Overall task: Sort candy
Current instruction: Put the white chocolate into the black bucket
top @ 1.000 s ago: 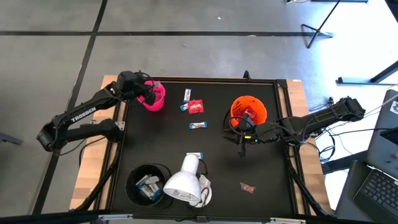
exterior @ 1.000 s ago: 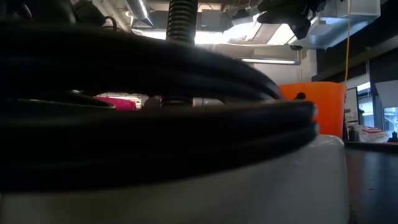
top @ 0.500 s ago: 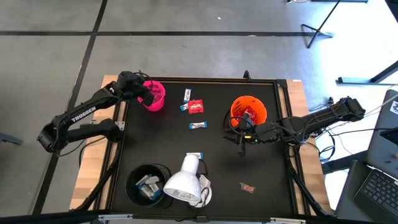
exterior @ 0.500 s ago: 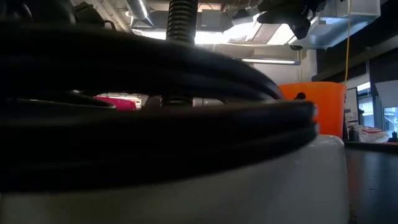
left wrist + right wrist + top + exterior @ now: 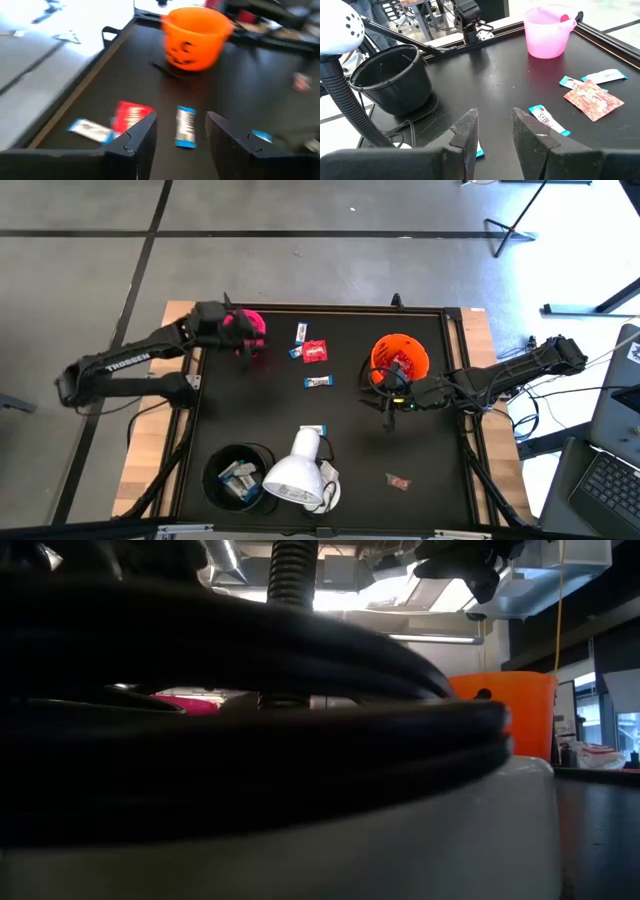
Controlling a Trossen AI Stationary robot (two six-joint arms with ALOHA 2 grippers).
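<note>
The candy lies loose on the black mat: a red packet (image 5: 314,351), white-and-blue bars (image 5: 301,332) (image 5: 318,382) (image 5: 312,430), and a small red piece (image 5: 398,480) near the front right. My left gripper (image 5: 240,332) hangs open over the pink cup (image 5: 254,325) at the far left. Its wrist view looks past bare fingers at the red packet (image 5: 131,115) and a bar (image 5: 186,127). My right gripper (image 5: 388,398) stands open just in front of the orange cup (image 5: 399,360), with nothing between its fingers (image 5: 470,125).
A black cup (image 5: 238,475) holding several wrapped bars stands at the front left, and a white lamp head (image 5: 296,472) rests beside it. Thick black cables block much of the low view. Wooden table edges (image 5: 175,310) frame the mat.
My left arm has straightened and its wrist has shifted over the pink cup, so that it covers more of the cup than before. Nothing else on the mat has moved.
</note>
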